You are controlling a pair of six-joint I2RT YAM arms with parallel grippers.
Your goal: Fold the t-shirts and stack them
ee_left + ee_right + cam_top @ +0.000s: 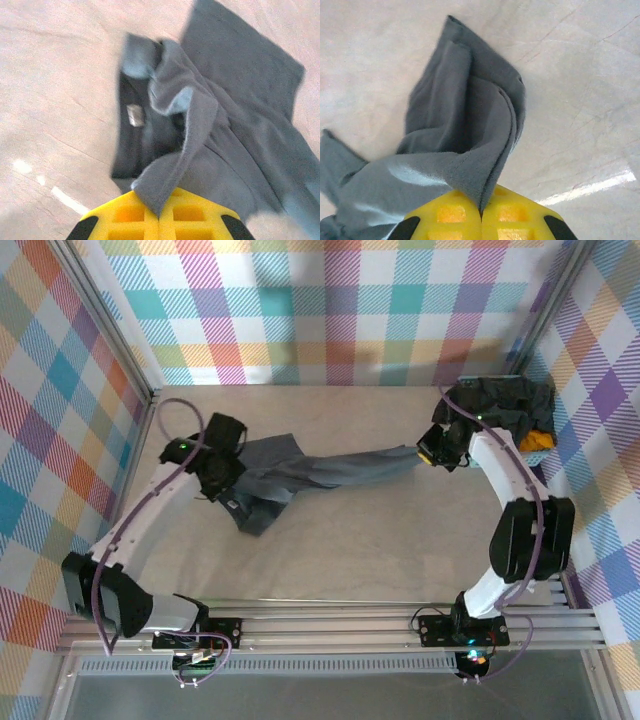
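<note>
While the dark grey t-shirt (320,468) is hanging stretched between the two arms across the middle of the table (350,560), sagging onto the surface toward its left end, both pincers are clamping it. The left gripper (159,212) is pinching a folded edge near the neck label (134,115), and the right gripper (481,210) is biting a bunched fold at the opposite end. This looks like the spreading step (nothing is folded yet). The next move, I judge, is calling for laying the cloth flat and smooth without losing either end. More dark t-shirts (505,400) and an orange-yellow one (541,440) are waiting in the far right corner.
</note>
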